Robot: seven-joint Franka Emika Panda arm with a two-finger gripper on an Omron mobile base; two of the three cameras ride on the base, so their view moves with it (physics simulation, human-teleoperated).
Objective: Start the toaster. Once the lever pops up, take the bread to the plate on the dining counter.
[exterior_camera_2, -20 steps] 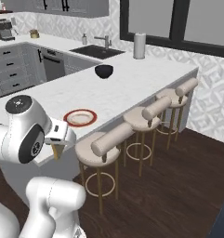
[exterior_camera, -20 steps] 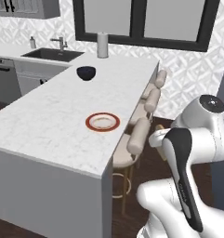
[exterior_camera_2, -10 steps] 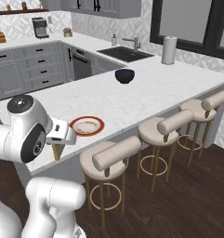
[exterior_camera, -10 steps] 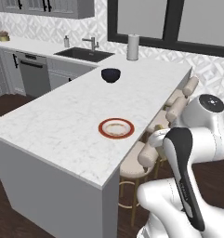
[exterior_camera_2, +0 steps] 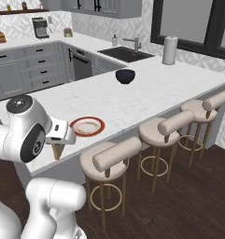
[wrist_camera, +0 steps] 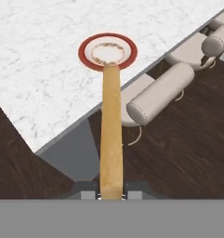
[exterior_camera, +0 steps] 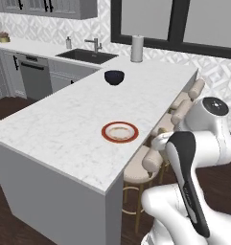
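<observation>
Gripper point(wrist_camera: 111, 194): clenched on the bread point(wrist_camera: 111, 135), jaws nipping the slice's near edge. In hand view the slice runs edge-on, away from the tips toward the plate point(wrist_camera: 107, 51). Thin-edge grip suits a slot-shaped item; judged carry posture, not placement posture.

In right base view the bread point(exterior_camera_2: 57, 150) hangs under the hand, at the near edge of the counter point(exterior_camera_2: 146, 88), close to the plate point(exterior_camera_2: 87, 126) but not over it. No contact btwn slice and counter that I can confirm.

Plate: sits near the counter's seating edge, pale centre w/ brown specks, nothing on it. In left base view the plate point(exterior_camera: 120, 132) is just inboard of the stools point(exterior_camera: 157, 153). Within arm's reach, prob. why the base stands at this corner.

Other items, well apart from plate: dark bowl point(exterior_camera: 114, 77) mid-counter; paper-towel roll point(exterior_camera: 137, 48) at far end; sink point(exterior_camera: 86, 56) on the back run. None obstruct the approach.

Status (judgement): toasting step appears done; delivery underway; drop-off not yet done.

Next move needs: carry slice over plate, lay it flatter, then release. Risks: upright release could tip the slice off the rim or over the edge onto stools/floor; low carry could clip the counter edge.
</observation>
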